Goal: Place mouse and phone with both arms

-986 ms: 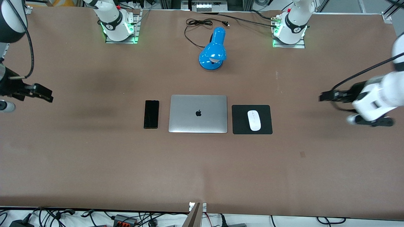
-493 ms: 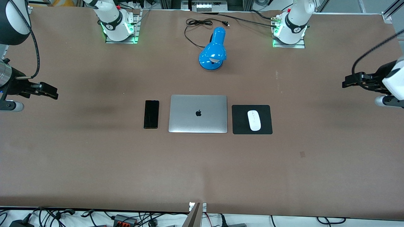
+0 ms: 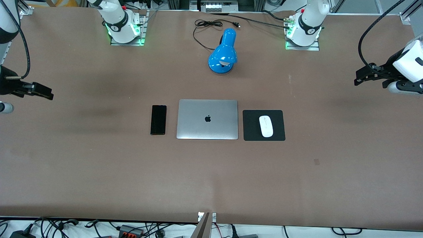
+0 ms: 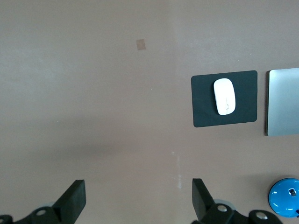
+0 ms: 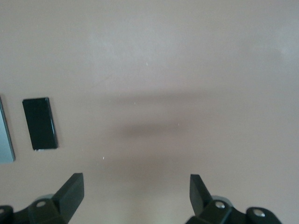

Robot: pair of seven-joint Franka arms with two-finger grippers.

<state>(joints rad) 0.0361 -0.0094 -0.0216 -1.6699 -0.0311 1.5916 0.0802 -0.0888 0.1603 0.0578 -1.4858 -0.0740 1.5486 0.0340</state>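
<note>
While your left pincer [image 3: 358, 79] and right pincer [image 3: 49, 95] hang wide over bare bench [image 3: 99, 172] ends, mouse [image 3: 266, 126] sits on its pad [image 3: 254, 132], phone [image 3: 158, 119] beside the laptop [image 3: 207, 119].

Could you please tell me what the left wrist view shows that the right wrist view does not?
Only the left wrist view shows the mouse lying on the black pad, the blue lamp, and the open left gripper. Only the right wrist view shows the phone and the open right gripper. Both show an edge of the laptop and the brown table.
</note>
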